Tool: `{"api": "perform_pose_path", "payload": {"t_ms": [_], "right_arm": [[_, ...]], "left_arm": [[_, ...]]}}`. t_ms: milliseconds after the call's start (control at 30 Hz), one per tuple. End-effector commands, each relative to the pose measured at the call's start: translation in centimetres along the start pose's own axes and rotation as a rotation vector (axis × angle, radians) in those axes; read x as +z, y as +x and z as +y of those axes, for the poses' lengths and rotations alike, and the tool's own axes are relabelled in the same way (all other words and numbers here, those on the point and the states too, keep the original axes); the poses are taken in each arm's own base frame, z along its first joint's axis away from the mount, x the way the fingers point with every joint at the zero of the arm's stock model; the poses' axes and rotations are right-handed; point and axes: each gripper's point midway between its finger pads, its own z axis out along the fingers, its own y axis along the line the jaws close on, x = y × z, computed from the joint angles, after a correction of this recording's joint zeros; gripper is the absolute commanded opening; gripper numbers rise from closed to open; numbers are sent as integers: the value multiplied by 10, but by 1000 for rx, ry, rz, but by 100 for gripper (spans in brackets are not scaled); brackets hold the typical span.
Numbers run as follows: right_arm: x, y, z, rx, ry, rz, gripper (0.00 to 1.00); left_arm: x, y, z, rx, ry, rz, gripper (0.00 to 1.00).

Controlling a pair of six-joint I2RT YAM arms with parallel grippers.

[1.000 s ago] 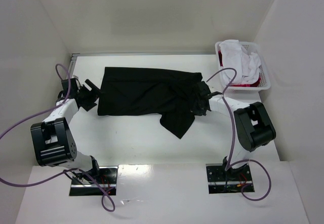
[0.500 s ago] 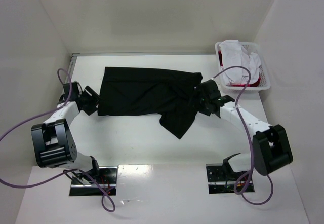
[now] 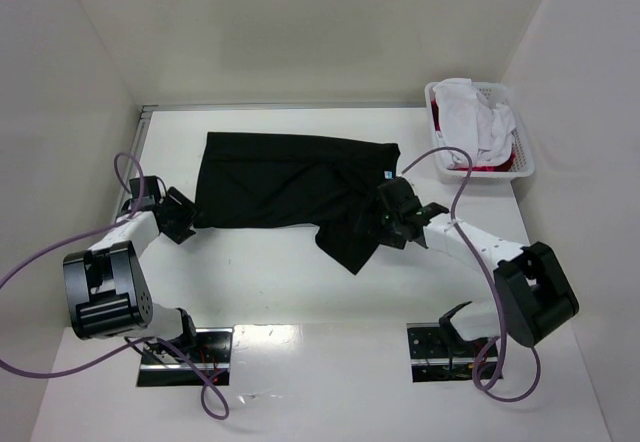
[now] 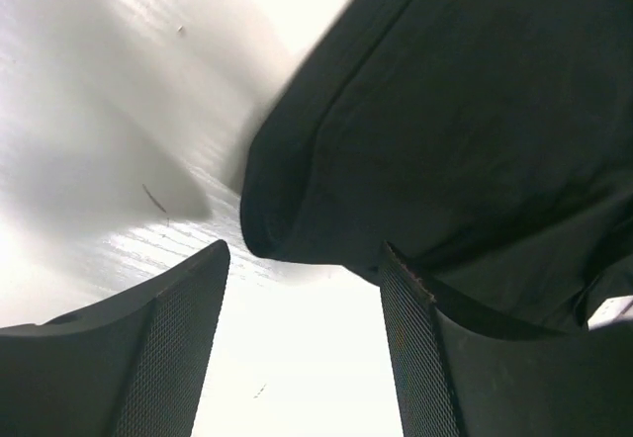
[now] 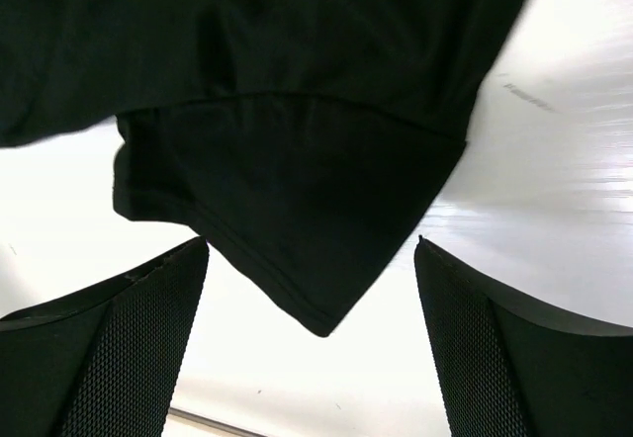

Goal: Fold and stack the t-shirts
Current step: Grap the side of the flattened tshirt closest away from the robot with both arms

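At the bottom of the overhead view, the two arm bases sit on the near edge of the white desk [image 3: 270,272], and purple cables [image 3: 40,252] loop from each.

Above them, the left hand [image 3: 180,216] lies low at the left of the frame, just beside the lower left corner of the black t-shirt [image 3: 280,177]. Its wrist camera shows both fingers [image 4: 148,358] spread wide with only bare desk between them. The shirt's rounded hem corner lies just past the tips and is not gripped, so this hand is released.

The right hand [image 3: 384,218] sits right of centre at the shirt's right end, where a pointed flap of cloth reaches toward the bottom of the frame. In its wrist camera the fingers [image 5: 109,358] are also parted. The black point lies ahead of the gap and touches neither finger. This hand is released too and grasps nothing.

The black t-shirt is spread across the middle of the desk with its long side running left to right. It is mostly flat with a few creases and is rumpled at the right end, where a small pale label shows.

Farthest back, in the upper right of the frame, a white lattice basket [image 3: 522,162] stands at the desk's corner, apart from the black shirt. White t-shirts [image 3: 480,122] are heaped inside it, and a red t-shirt [image 3: 478,168] shows beneath them at the basket's lower edge.
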Motion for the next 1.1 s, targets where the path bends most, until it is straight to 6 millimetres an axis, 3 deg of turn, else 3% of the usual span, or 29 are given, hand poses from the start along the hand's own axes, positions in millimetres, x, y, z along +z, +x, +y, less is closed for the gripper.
{"api": "perform_pose_path", "payload": {"t_ms": [0,133,333,600,800,933,967,1067], "right_arm": [[10,7,10,-13,-15,-1,90],[19,11,8,-31,28,17,89],[29,20,-7,-57,109,24,80],[44,27,-8,-87,148,54,64],[47,26,-9,-79,156,46,38],[42,24,-7,-78,148,40,20],[42,22,-8,-69,154,32,17],[35,23,-9,-58,151,29,4]], "left_arm": [[4,-1,2,-35,1,-6,70],[8,0,4,-28,-4,-1,65],[13,1,5,-18,7,6,62],[21,3,8,-5,-1,29,49],[22,2,7,-5,-1,29,38],[22,-3,5,-3,-2,17,13],[22,0,7,-6,-10,26,0],[21,-3,9,-8,-32,18,0]]}}
